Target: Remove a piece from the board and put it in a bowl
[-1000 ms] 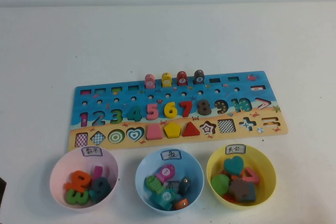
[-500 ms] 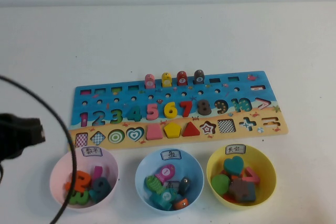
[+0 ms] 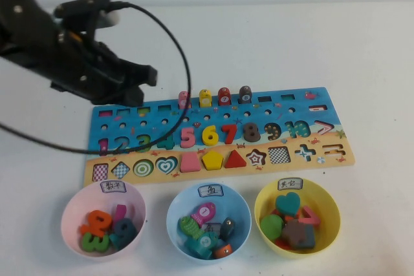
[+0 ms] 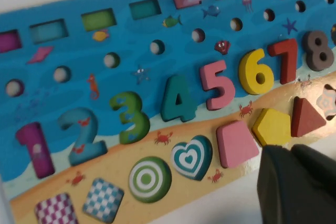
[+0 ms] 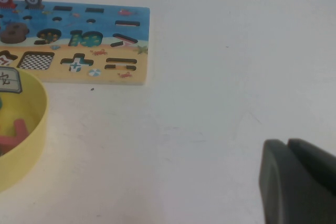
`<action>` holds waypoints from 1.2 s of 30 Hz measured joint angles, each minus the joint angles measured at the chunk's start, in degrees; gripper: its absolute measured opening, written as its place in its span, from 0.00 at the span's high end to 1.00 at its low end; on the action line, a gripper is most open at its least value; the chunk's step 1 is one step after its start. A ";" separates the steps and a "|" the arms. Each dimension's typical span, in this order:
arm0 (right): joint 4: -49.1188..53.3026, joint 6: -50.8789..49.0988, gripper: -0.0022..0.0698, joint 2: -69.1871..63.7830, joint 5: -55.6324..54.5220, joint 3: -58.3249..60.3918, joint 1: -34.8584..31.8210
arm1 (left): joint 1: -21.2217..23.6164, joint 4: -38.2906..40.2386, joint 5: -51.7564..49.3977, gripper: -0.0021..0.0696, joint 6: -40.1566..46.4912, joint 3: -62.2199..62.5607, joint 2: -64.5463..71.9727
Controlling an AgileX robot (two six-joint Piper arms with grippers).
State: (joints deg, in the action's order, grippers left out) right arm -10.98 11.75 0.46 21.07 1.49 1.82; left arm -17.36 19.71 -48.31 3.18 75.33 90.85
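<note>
Left gripper point(image 3: 139, 82) above board point(image 3: 323, 153) – right gripper point(image 5: 299, 182) off-board, fingers together

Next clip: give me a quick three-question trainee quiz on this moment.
1. True or false: the left claw hovers over the left half of the board.
2. Which fish stands nearest the left claw? A: pink piece; B: yellow; C: brown.
3. Fill in: the right claw hangs over bare table beside the yellow bowl, holding ___.
Key: 1 true; 2 A; 3 nothing.
</note>
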 joint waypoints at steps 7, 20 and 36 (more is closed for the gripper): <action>0.00 0.00 0.99 0.00 0.00 0.00 0.00 | -6.07 -7.71 -11.77 0.98 -6.14 21.86 19.82; 0.00 0.00 0.99 0.00 0.04 0.00 0.00 | -7.64 -11.29 -16.84 0.78 -8.86 43.69 34.62; 0.00 0.00 0.99 0.00 0.04 0.00 0.00 | -7.64 -16.27 -12.84 0.44 -16.45 44.77 39.00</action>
State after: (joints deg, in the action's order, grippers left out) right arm -10.98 11.75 0.46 21.11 1.49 1.82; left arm -25.00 3.44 -61.15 -13.27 120.10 129.85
